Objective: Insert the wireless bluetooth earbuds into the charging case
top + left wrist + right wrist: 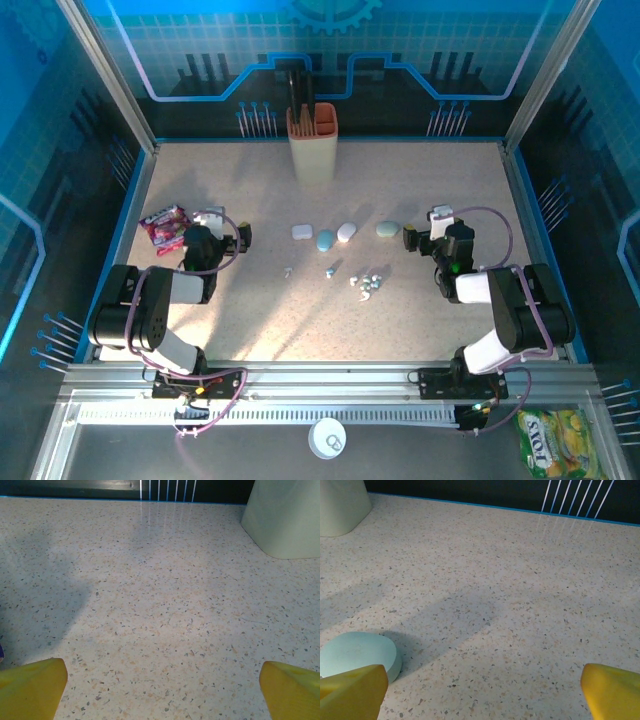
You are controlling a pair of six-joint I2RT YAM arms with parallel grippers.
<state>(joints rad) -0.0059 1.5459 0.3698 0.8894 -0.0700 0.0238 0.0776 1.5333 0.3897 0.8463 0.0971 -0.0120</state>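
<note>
While the left tool point(243, 237) and right tool point(412, 238) gape wide and empty, the earbuds point(365, 283) lie scattered on the worktop point(420, 180) near the cases point(326, 240) — tiny, light, likely slippery, best pinched across the body.

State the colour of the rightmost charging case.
That charging case is pale mint green, clearest in the right wrist view.

Loose earbuds and four pebble-like cases lie on the table, all nearer than the tan holder point(313, 145).
The cases form a row in front of it, left to right: white squarish case point(302, 232), teal case point(325, 240), white oval case point(346, 232), pale green case point(387, 229), each lying flat. Nearer still, tiny whitish-silver earbuds point(365, 283) cluster to the holder's right; one stray piece point(331, 270) and another stray piece point(288, 271) lie apart to their left.
</note>
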